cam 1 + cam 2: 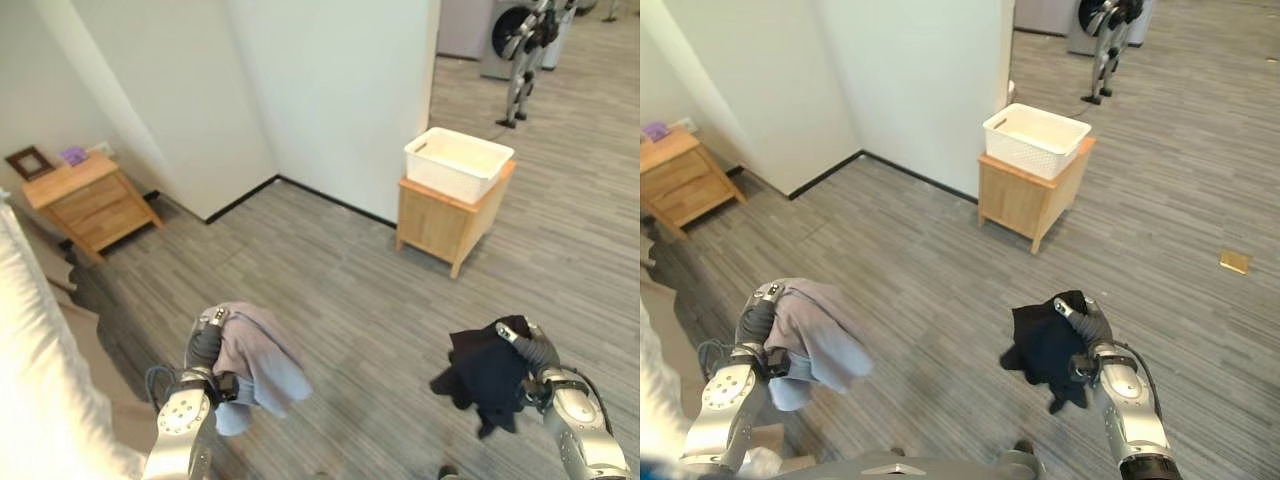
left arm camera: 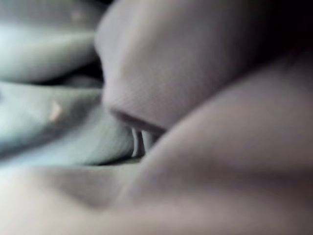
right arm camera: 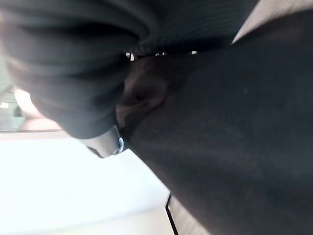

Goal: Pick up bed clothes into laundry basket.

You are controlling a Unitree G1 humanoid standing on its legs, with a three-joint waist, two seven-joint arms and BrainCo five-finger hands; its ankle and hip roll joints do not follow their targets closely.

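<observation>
Above the floor, left hand (image 1: 205,342) clutching grey garment (image 1: 258,360), right hand (image 1: 535,348) gripping black garment (image 1: 488,375), no legible writing.

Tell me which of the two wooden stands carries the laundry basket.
The small wooden stand by the white wall's corner carries the white laundry basket. The other, a drawered nightstand beside the bed, holds only small items.

Bright even light, blurred wrist views
</observation>
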